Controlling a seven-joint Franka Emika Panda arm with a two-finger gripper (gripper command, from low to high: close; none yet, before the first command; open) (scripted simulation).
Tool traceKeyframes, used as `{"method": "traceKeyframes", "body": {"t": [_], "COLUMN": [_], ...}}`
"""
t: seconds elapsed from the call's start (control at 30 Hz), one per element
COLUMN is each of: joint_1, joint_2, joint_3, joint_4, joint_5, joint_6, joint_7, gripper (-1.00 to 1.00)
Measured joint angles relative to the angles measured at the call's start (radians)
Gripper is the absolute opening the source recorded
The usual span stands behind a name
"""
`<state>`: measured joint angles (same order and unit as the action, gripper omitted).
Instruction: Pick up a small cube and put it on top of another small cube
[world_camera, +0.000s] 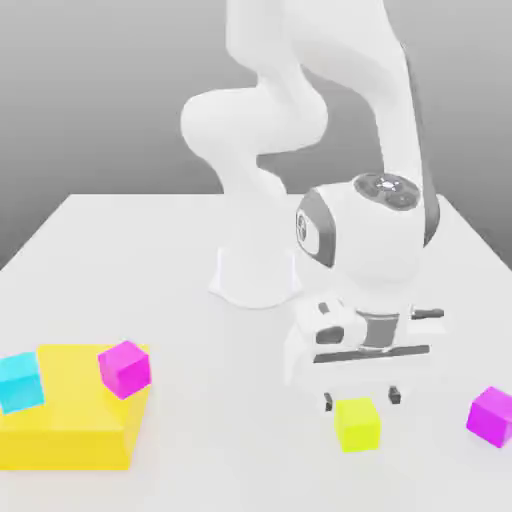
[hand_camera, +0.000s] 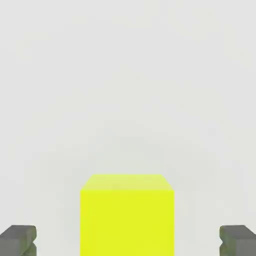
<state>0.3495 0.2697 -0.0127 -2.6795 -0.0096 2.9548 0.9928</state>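
1. The claw (world_camera: 362, 397) hangs low in the lower right of the exterior view, pointing down, its jaws spread wide and holding nothing. I judge this is the approach for a grasp: the two dark fingertips (hand_camera: 18, 240) stand well apart on either side of the small yellow cube (hand_camera: 127, 215) in the hand view, leaving room to close on it.
2. The small yellow cube (world_camera: 358, 423) sits on the tabletop (world_camera: 180, 260) just below the claw in the exterior view, not lifted and apparently untouched.
3. A small magenta cube (world_camera: 492, 416) lies near the right edge of the exterior view, apart from the yellow one; it may serve as the base for stacking, though which cube is meant cannot be told.
4. In the lower left, a large yellow block (world_camera: 70, 420) carries a second magenta cube (world_camera: 125, 368) tilted on its upper right corner, and a cyan cube (world_camera: 20, 382) at its left edge.
5. The tabletop is plain, pale and matte. Behind it the room is a bare grey backdrop, darker toward the bottom.
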Motion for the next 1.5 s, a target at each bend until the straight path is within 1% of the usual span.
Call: {"method": "traceKeyframes", "body": {"t": [0.07,0.1,0.33,0.47,0.63,0.73,0.87,1.0,1.13,1.17,1.23,1.4,1.43,1.5], "joint_1": [-0.006,-0.008,-0.009,-0.002,-0.009,-0.095,-0.227,-0.327,-0.459,-0.481,-0.488,-0.481,-0.482,-0.482], "joint_2": [0.054,0.069,0.068,-0.023,-0.148,-0.231,-0.339,-0.439,-0.526,-0.532,-0.503,-0.382,-0.368,-0.368], "joint_3": [0.007,0.010,0.010,0.001,0.007,-0.034,-0.096,-0.178,-0.265,-0.281,-0.298,-0.313,-0.315,-0.315], "joint_4": [0.009,0.011,0.011,-0.004,-0.030,-0.027,-0.021,-0.021,-0.025,-0.028,-0.035,-0.060,-0.063,-0.063], "joint_5": [0.006,0.008,0.004,-0.008,0.010,0.054,0.053,0.000,-0.084,-0.094,-0.085,-0.049,-0.048,-0.048], "joint_6": [0.042,0.054,0.053,-0.018,-0.122,-0.209,-0.323,-0.422,-0.500,-0.503,-0.471,-0.327,-0.308,-0.308], "joint_7": [-0.003,-0.003,0.000,0.006,-0.007,-0.081,-0.151,-0.187,-0.202,-0.207,-0.223,-0.254,-0.255,-0.255], "gripper": [0.00,-1.00,-1.00,-1.00,-1.00,-1.00,-1.00,-1.00,-1.00,-1.00,-1.00,-1.00,1.00,1.00]}}
